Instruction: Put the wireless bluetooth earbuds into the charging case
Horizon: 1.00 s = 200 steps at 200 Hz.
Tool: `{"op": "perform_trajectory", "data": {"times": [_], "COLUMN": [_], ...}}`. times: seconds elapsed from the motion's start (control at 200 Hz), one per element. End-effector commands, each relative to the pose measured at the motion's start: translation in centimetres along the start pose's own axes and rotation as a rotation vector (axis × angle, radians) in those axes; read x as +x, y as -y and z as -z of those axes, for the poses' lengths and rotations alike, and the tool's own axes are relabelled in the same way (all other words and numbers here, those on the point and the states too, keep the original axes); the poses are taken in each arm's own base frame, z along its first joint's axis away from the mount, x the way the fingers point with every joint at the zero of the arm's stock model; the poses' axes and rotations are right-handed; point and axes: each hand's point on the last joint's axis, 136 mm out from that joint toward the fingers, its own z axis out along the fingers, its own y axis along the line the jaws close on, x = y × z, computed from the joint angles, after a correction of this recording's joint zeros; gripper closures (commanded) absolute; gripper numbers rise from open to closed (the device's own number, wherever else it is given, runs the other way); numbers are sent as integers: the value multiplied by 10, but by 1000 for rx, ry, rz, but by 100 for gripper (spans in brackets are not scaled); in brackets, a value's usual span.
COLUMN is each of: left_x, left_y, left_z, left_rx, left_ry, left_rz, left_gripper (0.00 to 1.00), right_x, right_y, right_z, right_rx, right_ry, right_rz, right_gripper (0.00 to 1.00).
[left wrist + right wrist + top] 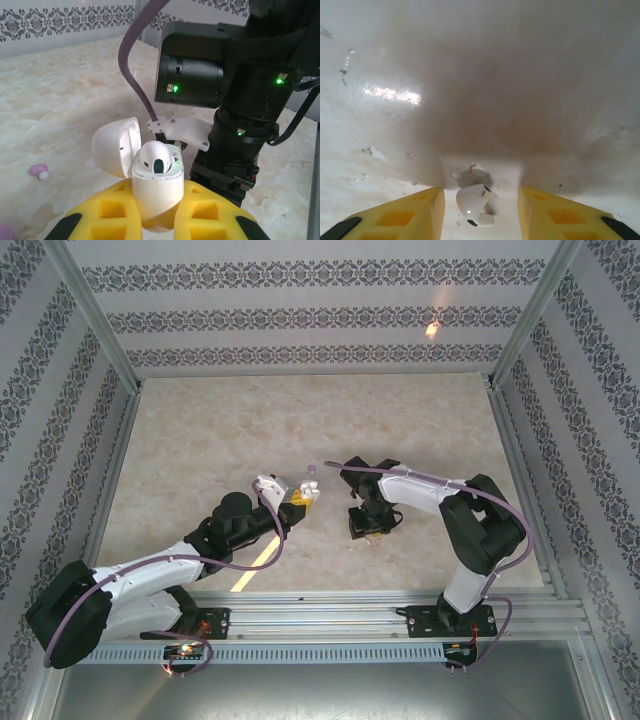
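My left gripper (155,216) is shut on the charging case (156,192), a pale oval shell held upright between the yellow fingers. Its hinged lid (111,149) stands open to the left. One of the earbuds (156,156) sits in the case's near socket. From above, the case (307,492) and left gripper (303,499) are at the table's middle. The other earbud (473,201) lies on the table between the fingers of my open right gripper (481,196), touching neither finger. That gripper (362,529) points down just right of the case.
A small pinkish piece (39,171) lies on the marble table (200,430) left of the case, with another purple bit (4,233) at the frame's lower left corner. The right arm's black wrist (240,100) stands close behind the case. Patterned walls enclose the table.
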Motion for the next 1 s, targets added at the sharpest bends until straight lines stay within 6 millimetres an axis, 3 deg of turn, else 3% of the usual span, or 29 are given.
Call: {"op": "perform_trajectory", "data": {"times": [0.0,0.19,0.36,0.575,0.764,0.994], "left_x": [-12,-12,-11,-16,-36,-67], "left_y": [7,7,7,8,12,22], "left_z": [3,5,6,6,9,14], "left_rx": [18,17,17,23,35,66], "left_ry": [37,41,45,67,132,214], "left_rz": [-10,-12,-15,-41,-59,-121], "left_gripper": [100,100,100,100,100,100], "right_x": [1,5,7,7,1,-12], "right_y": [-6,-7,-9,-12,-12,-31], "right_z": [-3,-9,-10,2,41,122], "right_rx": [3,16,20,-8,-33,-163], "right_ry": [-22,-48,-58,-27,101,346], "right_rz": [34,45,48,26,-21,-24], "right_gripper": [59,66,78,84,86,88]}}
